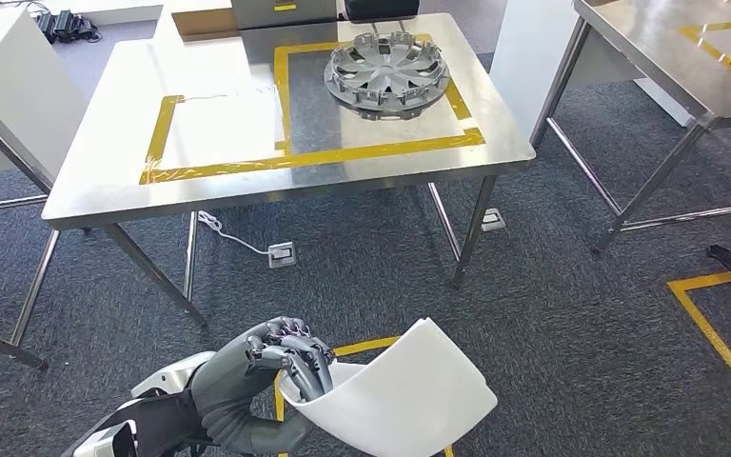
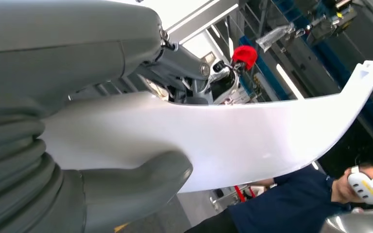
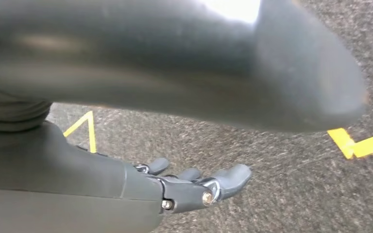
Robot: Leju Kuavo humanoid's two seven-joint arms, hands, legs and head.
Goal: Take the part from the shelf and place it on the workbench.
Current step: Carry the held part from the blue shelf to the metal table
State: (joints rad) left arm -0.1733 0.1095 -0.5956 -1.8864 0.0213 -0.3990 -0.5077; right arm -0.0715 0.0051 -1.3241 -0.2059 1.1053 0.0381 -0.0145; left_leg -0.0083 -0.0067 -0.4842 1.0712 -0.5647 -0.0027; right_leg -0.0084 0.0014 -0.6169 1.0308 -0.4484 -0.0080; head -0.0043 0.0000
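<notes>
Left hand low in the bottom left of the head view, arm coming up from the bottom edge, dark fingers curled over the near edge of a white curved plastic panel and gripping it. Panel sits bottom centre of frame, tilted, over the grey carpet, well short of the workbench. In the left wrist view the thick grey thumb presses under the panel.

Steel workbench fills the upper centre, yellow tape rectangles on it, a grey wheel cover lying in the upper right taped area.

Right hand over carpet, fingers extended and apart, holding nothing.

Person in dark blue top, lower right of the left wrist view.
</notes>
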